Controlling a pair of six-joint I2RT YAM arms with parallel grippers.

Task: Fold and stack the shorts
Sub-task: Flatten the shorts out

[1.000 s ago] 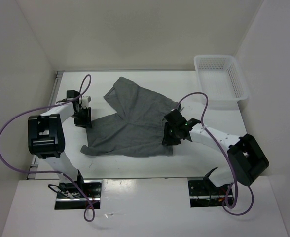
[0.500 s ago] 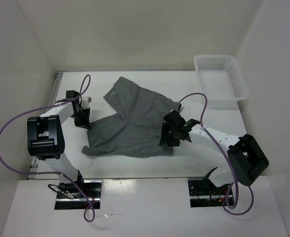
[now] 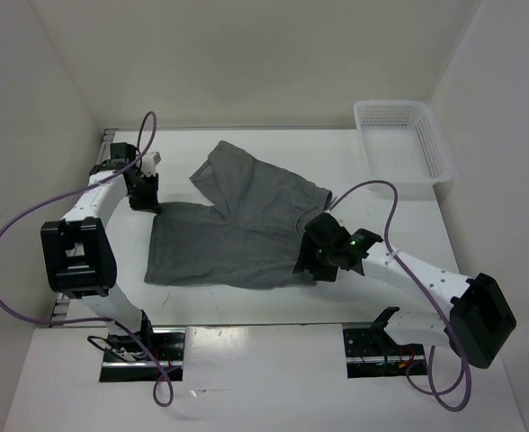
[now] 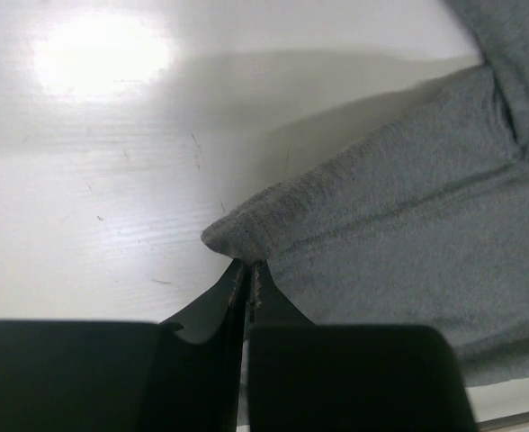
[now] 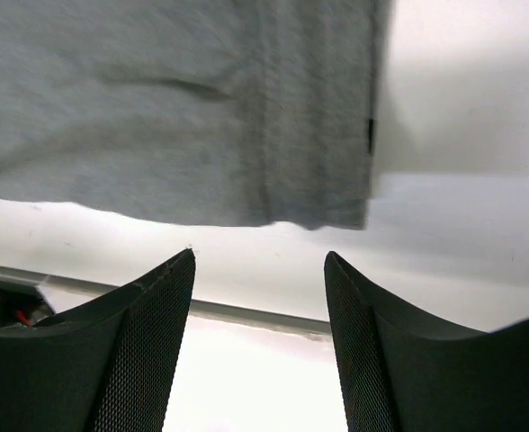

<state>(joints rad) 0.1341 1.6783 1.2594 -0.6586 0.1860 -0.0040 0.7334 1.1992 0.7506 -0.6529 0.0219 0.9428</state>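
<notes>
Between the left jaws: corner of the shorts point(image 4: 399, 225), nipped with the tips fully closed; a small peaked ridge of cloth right at the tips.
Right jaws: wide apart, gripping nothing.
Just ahead of the right jaws: near edge of the grey cloth, lying beyond the tips and not between them; a banded strip along one side with a tiny dark tag.
From the left jaws across to the right jaws: main panel spread mostly flat on the white desk point(image 3: 179, 155), with one part angled off toward the far side and lapped over itself.
Well beyond the right jaws: white mesh basket point(image 3: 390, 105), apart from the cloth.
Handling (judged): light, limp, no stiffness of its own; likely to sag and drape from any single hold, to drag on the desk rather than slide cleanly, and to crease wherever it bunches. Not fragile.
Where to take hold (judged): at corners and thicker sewn edges, one pair of jaws to each, so as to keep the cloth taut between them; a pinch through mid-panel likely to gather only a wrinkle.
Material and texture: plain mid-grey knit, matt, soft, slightly fuzzy up close.
Held corner: cannot tell whether waistband or leg hem.
Desk surface: smooth, glossy white, faintly scratched beside the left jaws.
</notes>
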